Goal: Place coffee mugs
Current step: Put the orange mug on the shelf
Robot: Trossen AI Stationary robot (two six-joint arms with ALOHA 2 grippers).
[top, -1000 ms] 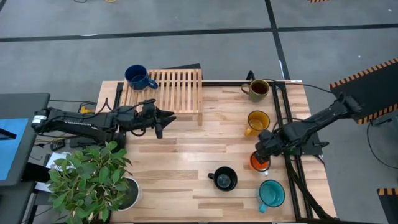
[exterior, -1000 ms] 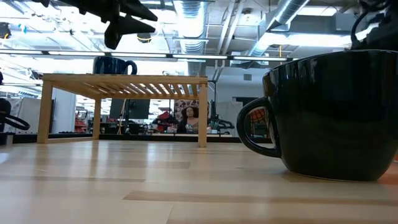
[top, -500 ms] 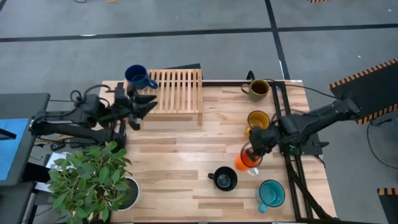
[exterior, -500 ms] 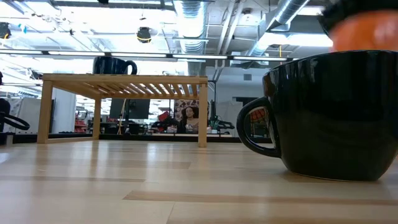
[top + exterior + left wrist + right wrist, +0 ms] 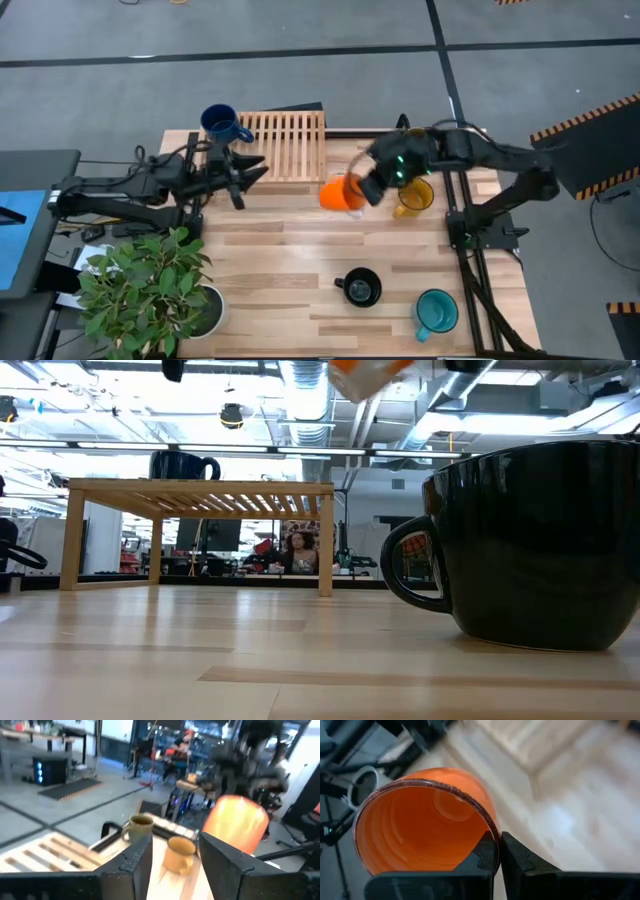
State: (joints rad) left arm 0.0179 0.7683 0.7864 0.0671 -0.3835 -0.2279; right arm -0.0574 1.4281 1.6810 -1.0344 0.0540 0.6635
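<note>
close to the low camera, on the table's near side, the black mug [image 5: 535,545] sits on the wooden table [image 5: 280,260] with its handle to the picture's left, and the teal mug [image 5: 437,311] stands to its right in the high view. further back, above the middle of the table, the right gripper [image 5: 372,185] is clamped on the rim of the orange mug [image 5: 342,193], one finger inside the wall and one outside in the right wrist view; the mug is tipped on its side in the air. the wooden rack [image 5: 285,145] lies just beyond and to the left of the mug, so the carry looks headed that way, and the right arm is the nearer one. the yellow mug [image 5: 413,195] and olive-brown mug [image 5: 415,143] wait behind that arm. the left gripper [image 5: 243,172] hovers at the rack's left front corner, fingers spread and empty. the dark blue mug [image 5: 221,124] sits at the rack's far left corner.
</note>
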